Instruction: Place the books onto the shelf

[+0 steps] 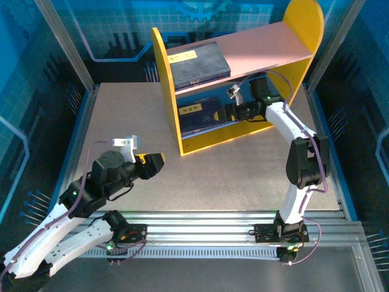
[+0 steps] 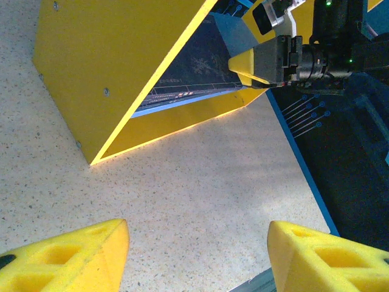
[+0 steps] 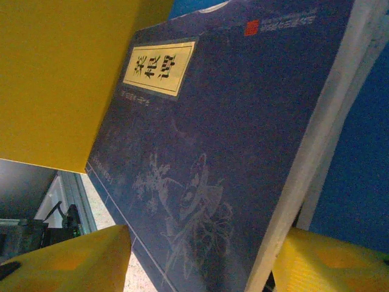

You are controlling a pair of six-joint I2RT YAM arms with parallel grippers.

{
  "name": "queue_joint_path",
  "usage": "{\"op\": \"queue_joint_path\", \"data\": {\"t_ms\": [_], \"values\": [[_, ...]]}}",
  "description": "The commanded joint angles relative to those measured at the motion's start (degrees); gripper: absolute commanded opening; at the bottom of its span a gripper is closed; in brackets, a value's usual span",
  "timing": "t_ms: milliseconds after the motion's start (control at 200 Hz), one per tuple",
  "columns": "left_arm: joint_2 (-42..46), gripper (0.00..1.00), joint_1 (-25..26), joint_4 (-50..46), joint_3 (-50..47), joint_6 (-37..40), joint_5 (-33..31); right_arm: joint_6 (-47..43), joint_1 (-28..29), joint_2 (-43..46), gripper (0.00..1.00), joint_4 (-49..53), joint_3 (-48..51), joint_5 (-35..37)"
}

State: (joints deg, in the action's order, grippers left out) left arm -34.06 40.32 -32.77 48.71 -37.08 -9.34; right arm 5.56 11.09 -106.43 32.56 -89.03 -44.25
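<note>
The shelf (image 1: pixel 167 85) stands near the far edge of the surface (image 1: pixel 231 176), about midway along it. One book, the upper book (image 1: pixel 197 64), lies flat on the pink board (image 1: pixel 261 52). The lower book (image 1: pixel 200 114) lies flat on the lower board (image 2: pixel 182 108), label up.

The right claw (image 1: pixel 234 111) reaches into the lower tier from the right-edge side. Its fingers (image 3: pixel 73 261) are spread apart, with the lower book's near end just ahead of them and nothing clamped. The step in hand looks like settling this book fully inside.

To do it well:
- Keep the claw low and level, so it clears the pink board above.
- If the book needs a nudge, push squarely on its end. An off-centre push would likely swing it against the yellow side panel (image 2: pixel 121 61).
- Pull the claw straight back out toward the right edge, and lift only once it is clear of the shelf.

The left claw (image 1: pixel 155 164) hangs over the near-left part of the surface, its fingers apart and holding nothing. It is well clear of the shelf and should wait there.
</note>
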Motion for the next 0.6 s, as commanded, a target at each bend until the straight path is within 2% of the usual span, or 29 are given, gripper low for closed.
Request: {"op": "queue_joint_path", "data": {"t_ms": [0, 595], "values": [[-0.2, 0.63, -0.4, -1.0, 1.7, 1.3, 0.5, 0.2, -0.9, -0.1, 0.62, 0.3, -2.3, 1.0], [-0.2, 0.63, -0.4, -1.5, 1.8, 1.3, 0.2, 0.2, -0.7, -2.0, 0.59, 0.1, -3.9, -0.2]]}}
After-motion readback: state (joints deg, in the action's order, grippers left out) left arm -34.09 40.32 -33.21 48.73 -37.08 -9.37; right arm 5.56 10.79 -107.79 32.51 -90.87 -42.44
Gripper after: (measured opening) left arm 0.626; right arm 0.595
